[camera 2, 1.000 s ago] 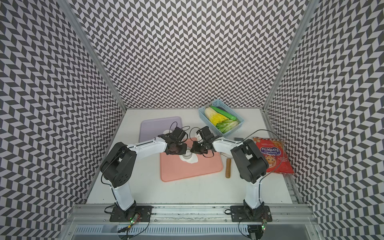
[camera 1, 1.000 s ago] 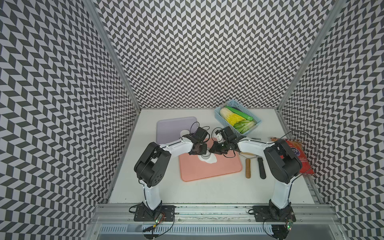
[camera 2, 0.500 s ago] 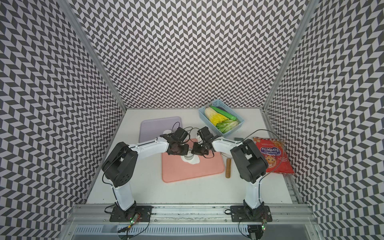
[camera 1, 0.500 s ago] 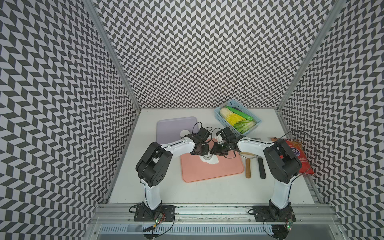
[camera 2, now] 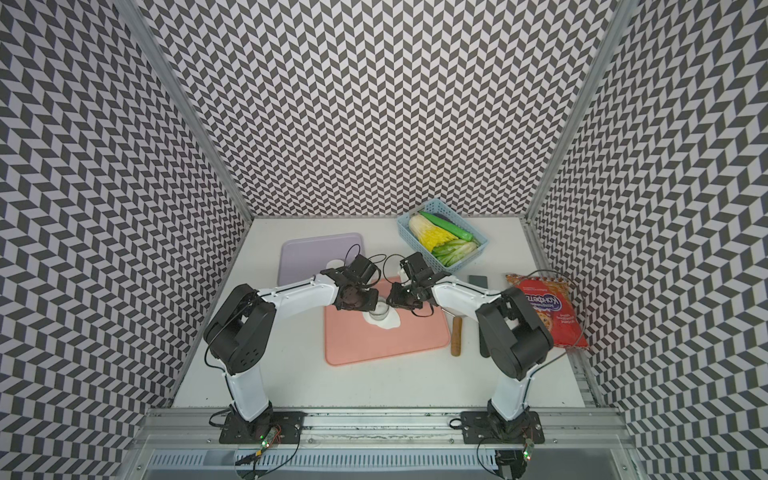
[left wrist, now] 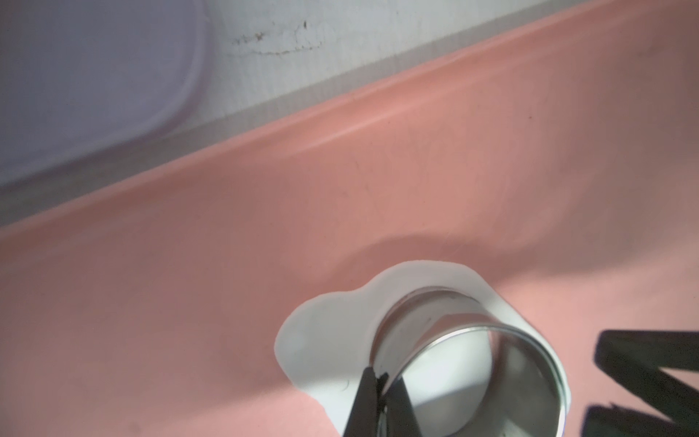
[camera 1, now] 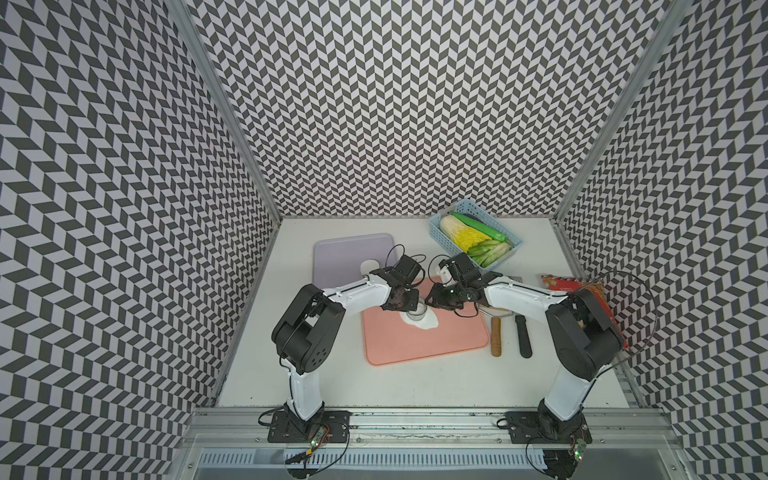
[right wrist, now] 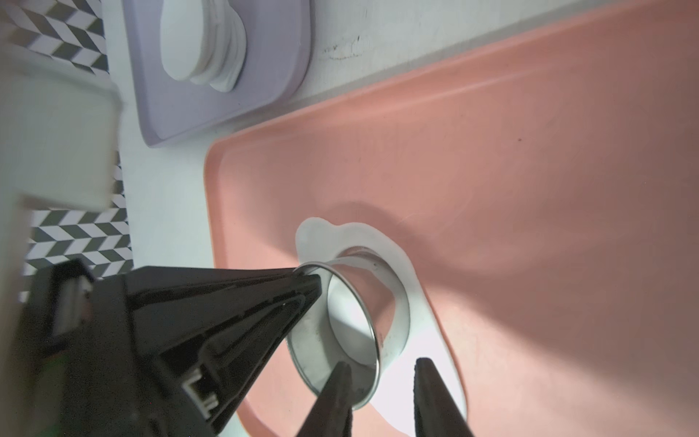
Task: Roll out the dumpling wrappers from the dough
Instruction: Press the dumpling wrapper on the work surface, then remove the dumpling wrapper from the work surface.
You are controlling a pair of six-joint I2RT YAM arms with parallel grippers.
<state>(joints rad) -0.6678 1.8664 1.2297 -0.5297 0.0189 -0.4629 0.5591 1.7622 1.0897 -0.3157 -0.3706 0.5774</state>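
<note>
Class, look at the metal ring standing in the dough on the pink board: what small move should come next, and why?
Probably move the right claw off to the dough's right edge, keeping the metal ring held down with the left claw. That claw is shut on the ring's rim, the ring stands pressed into the dough, and the right claw is open at the ring's edge, gripping nothing.

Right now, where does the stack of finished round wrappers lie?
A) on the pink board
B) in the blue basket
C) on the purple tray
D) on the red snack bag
C: the dumpling wrappers are stacked on the purple tray, while the pink board carries only the dough with the metal ring standing on it.
</note>
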